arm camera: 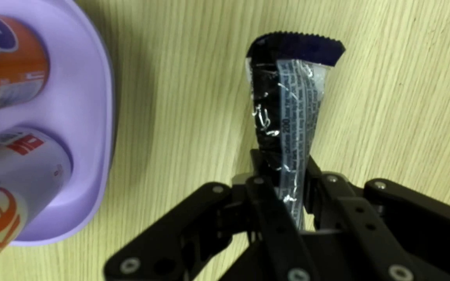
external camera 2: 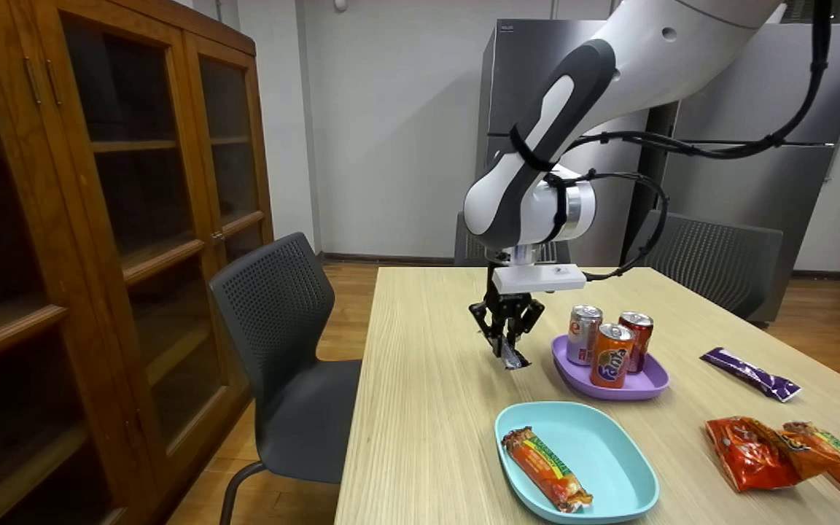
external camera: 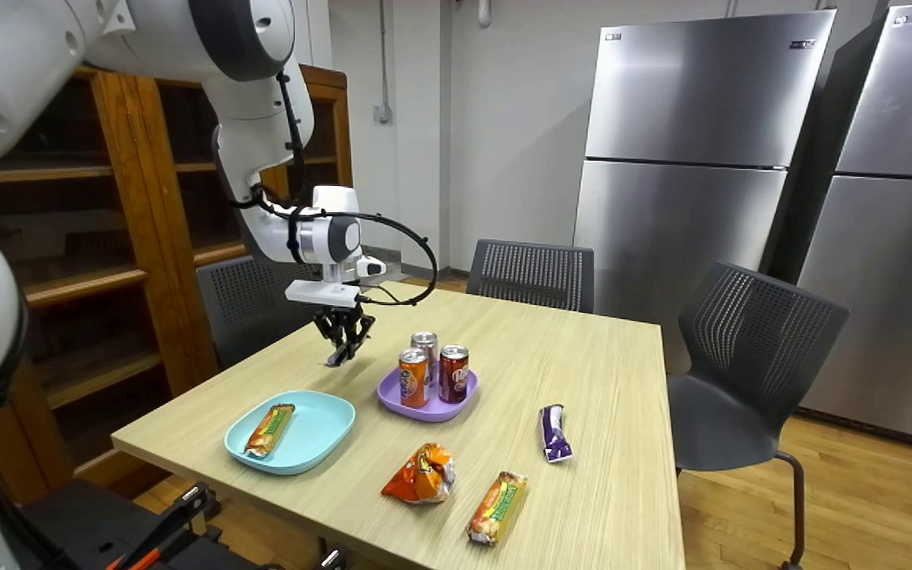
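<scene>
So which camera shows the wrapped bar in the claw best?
The wrist view: the wrapped bar looks large, its printing visible, though the gripper hides one end. Both exterior views show it small and partly hidden.

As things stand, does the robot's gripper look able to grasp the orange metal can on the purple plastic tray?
Probably not yet: the black gripper is shut on a long, shiny, dark packet. A silver metal can and a dark red metal can close beside the orange can might also hinder it.
</scene>
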### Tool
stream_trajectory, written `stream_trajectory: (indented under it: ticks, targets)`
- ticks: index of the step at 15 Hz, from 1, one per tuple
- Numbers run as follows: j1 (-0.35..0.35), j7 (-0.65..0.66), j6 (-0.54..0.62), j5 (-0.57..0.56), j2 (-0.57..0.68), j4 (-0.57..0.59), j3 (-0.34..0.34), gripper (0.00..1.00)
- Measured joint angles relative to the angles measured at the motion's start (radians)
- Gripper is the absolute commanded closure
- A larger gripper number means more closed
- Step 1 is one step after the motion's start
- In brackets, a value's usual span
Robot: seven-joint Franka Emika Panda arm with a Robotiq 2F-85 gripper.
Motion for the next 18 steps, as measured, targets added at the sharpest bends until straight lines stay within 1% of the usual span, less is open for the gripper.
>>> stream_trajectory:
  ticks: [5,12,15,18]
  targets:
    - [-0.012,-0.034,0.009,0.000,-0.123,-0.201,0.001,0.94]
    - [-0.024,-0.111,0.031,0.000,-0.264,-0.473,0.024,0.94]
    - [-0.026,-0.131,0.034,0.000,-0.300,-0.554,0.028,0.94]
    - [-0.027,-0.132,0.040,-0.002,-0.313,-0.602,0.028,0.94]
